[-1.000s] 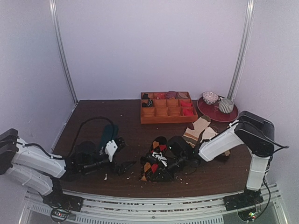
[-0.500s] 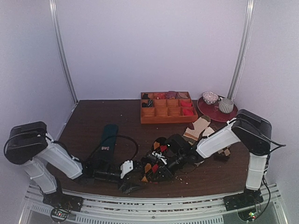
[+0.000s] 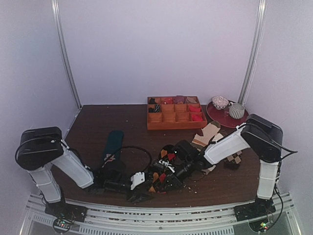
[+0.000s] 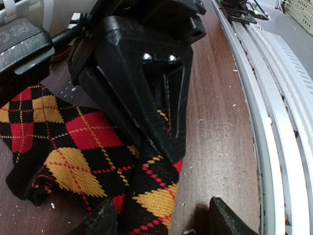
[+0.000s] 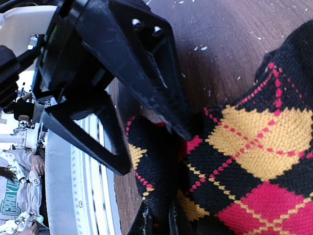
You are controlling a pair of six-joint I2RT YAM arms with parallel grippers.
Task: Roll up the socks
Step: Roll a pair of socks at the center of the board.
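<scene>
socks [image 4: 83, 147]: bunched on counter [image 3: 98, 127], long axis near-far, far end leaning right
left claw [image 4: 161, 223]: wide, straddling near end
right claw [image 5: 164, 220]: narrow, pinching socks

socks [image 4: 83, 132]: knitted cloth, matt, slightly fuzzy. table [image 4: 215, 122]: dark wood, smooth, faint sheen, pale specks. rail [image 4: 274, 122]: brushed metal, dull shine. right gripper [image 4: 167, 142]: black plastic, matt, scuffed.

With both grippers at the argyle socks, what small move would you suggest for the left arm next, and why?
Probably close the left gripper. Its jaws stand open with an end of the socks lying between them, while the right gripper appears to pinch the fabric just beyond, so a grip here would let the roll begin.
</scene>
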